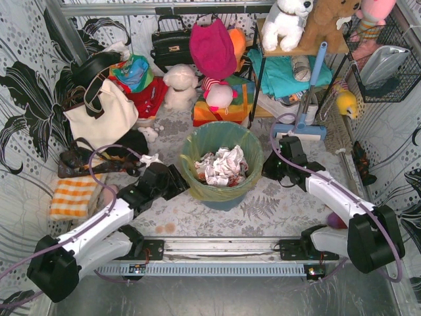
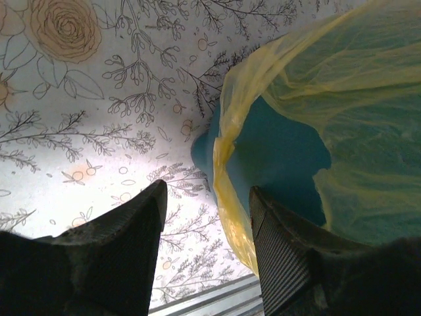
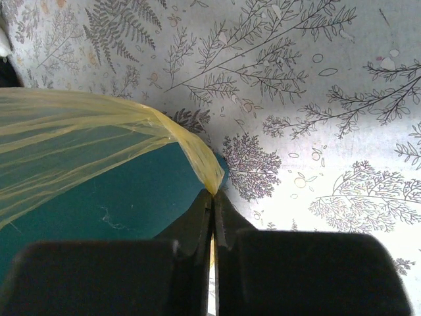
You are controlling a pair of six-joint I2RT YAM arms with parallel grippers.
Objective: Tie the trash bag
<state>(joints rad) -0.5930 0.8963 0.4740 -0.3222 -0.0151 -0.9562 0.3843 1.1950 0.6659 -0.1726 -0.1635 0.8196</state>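
The trash bag (image 1: 222, 141) is a translucent yellow-green liner in a teal-blue round bin (image 1: 227, 196) at the table's middle, with crumpled white paper (image 1: 222, 166) inside. Its rim is folded over the bin's edge. My left gripper (image 1: 176, 185) is open at the bin's left side; in the left wrist view the gripper (image 2: 207, 197) has a hanging flap of the bag (image 2: 233, 197) between its jaws, near the right finger. My right gripper (image 1: 268, 164) is at the bin's right side. In the right wrist view it (image 3: 212, 195) is shut on a pinched edge of the bag (image 3: 191, 155).
A cream canvas tote (image 1: 102, 112), handbags and plush toys stand at the back. An orange checked cloth (image 1: 72, 197) lies at the left. A shelf with a blue-handled brush (image 1: 309, 92) stands at the back right. A metal rail (image 1: 223, 247) runs along the near edge.
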